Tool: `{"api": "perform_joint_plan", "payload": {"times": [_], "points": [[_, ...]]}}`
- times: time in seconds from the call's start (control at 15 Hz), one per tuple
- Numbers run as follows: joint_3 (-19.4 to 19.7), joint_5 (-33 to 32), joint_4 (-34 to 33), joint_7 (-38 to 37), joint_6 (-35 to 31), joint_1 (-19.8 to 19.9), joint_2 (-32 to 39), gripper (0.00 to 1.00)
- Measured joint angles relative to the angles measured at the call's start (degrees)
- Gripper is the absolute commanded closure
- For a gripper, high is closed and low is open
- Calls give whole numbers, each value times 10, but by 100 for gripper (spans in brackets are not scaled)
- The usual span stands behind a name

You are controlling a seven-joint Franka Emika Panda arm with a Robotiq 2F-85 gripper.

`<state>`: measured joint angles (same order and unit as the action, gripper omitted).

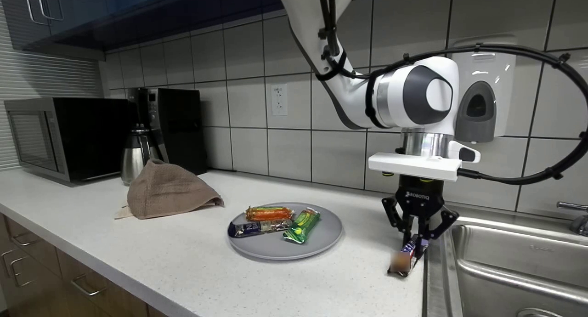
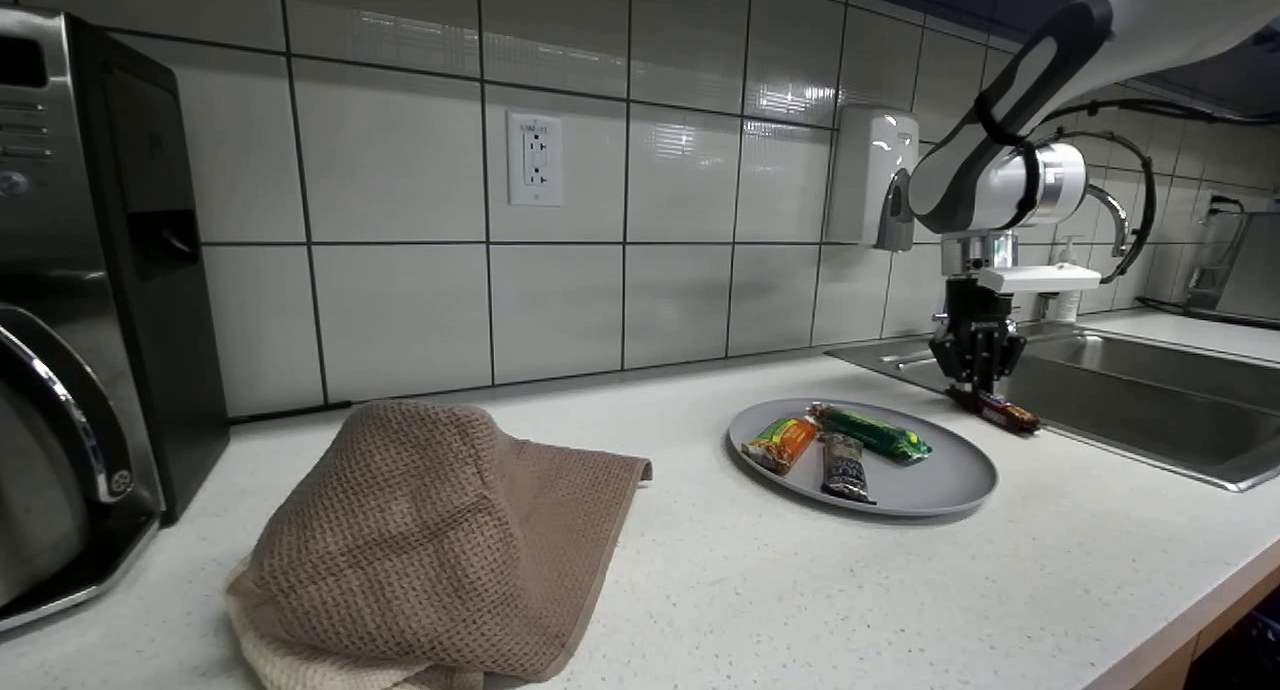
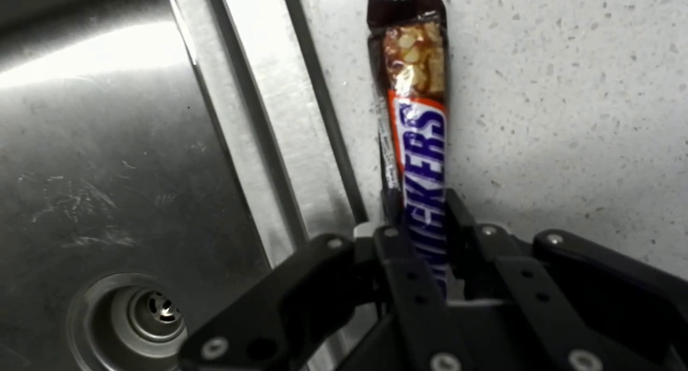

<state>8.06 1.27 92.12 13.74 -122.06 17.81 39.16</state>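
Note:
A Snickers bar (image 3: 416,118) lies on the white counter beside the metal rim of the sink. My gripper (image 3: 424,207) points down over it, one finger at each long side, and the jaws are still closing on the bar. In the wrist view the near end of the wrapper is hidden behind the fingers. Both exterior views show the gripper (image 1: 415,246) low at the counter, with the bar (image 2: 1008,412) still lying flat. A grey plate (image 1: 275,251) nearby carries a green wrapped bar (image 1: 302,225), an orange one (image 1: 268,213) and a dark one (image 1: 259,227).
The steel sink (image 1: 514,280) borders the bar, with its drain (image 3: 156,312) in the wrist view. A brown towel (image 2: 430,550) lies heaped past the plate. Farther along stand a steel carafe (image 1: 138,154) and a microwave (image 1: 69,138). A soap dispenser (image 1: 482,92) hangs behind the arm.

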Motion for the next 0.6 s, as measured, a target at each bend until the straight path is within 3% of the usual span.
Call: {"api": "perform_joint_plan", "payload": {"times": [0.6], "points": [[-2,0,-1,0,0,0,-1,96]]}}
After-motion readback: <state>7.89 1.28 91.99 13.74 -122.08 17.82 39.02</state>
